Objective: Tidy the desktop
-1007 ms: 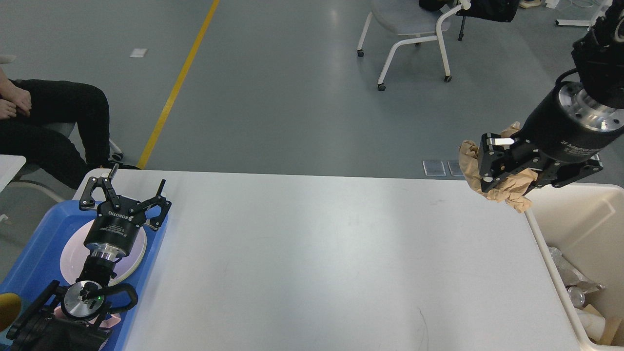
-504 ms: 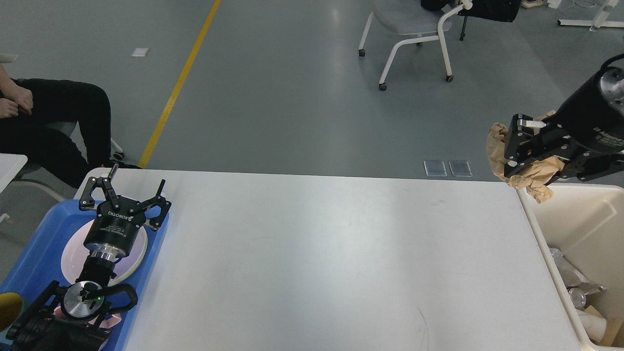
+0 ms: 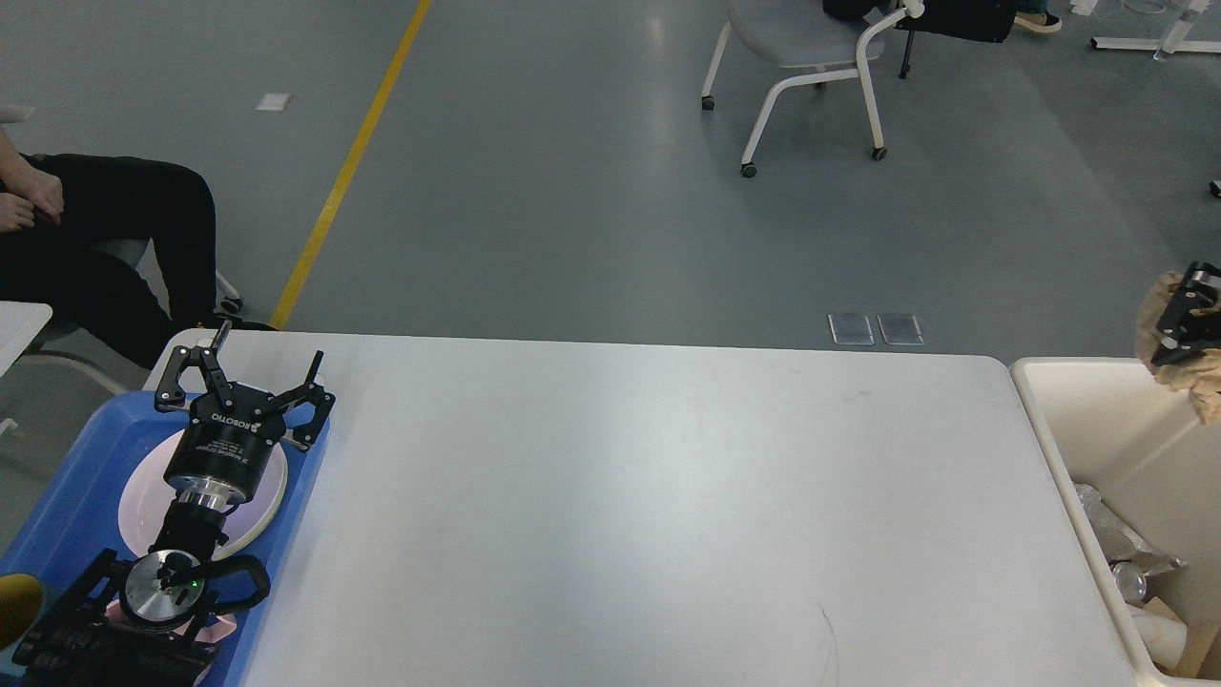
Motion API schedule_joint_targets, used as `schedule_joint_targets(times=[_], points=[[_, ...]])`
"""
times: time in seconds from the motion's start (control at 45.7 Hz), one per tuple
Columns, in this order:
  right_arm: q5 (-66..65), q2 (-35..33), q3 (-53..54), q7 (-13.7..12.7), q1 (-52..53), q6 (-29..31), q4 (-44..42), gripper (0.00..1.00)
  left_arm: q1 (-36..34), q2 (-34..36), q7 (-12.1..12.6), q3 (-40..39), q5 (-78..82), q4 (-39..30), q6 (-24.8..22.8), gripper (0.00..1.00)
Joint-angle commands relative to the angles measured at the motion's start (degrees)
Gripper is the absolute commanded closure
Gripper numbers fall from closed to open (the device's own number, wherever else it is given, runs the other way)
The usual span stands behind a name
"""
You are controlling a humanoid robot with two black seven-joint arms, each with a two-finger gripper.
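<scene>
Grey floor with a yellow line lies behind the tabletop [image 3: 630, 496], which is white and wide and fills the middle of the head view. Nothing lies on its bare part.

At the far right edge, the right gripper [image 3: 1186, 322] pinches a crumpled brown paper [image 3: 1152, 313]. It hangs over the beige bin [image 3: 1049, 420], which sits just beside the tabletop's right end. The bin's open inside is straight below, with trash already at the bottom. I think the paper only needs to drop down.

On the left, the left gripper [image 3: 250, 374] is spread wide and holds nothing. It hovers over a white plate [image 3: 134, 506] in the blue tray [image 3: 67, 487].
</scene>
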Motion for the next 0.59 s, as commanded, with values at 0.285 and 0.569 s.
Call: schedule_joint_targets(times=[0.285, 0.569], points=[[0.81, -3.9, 23.65, 0.0, -49.62, -25.35, -22.78, 1.0, 0.08, 0.0, 0.07, 0.0, 0.0, 0.0, 0.0, 0.04], [1.07, 12.97, 40.62, 0.09, -83.63, -25.79, -62.85, 1.0, 0.0, 0.0, -0.02, 0.0, 0.0, 0.0, 0.0, 0.04]])
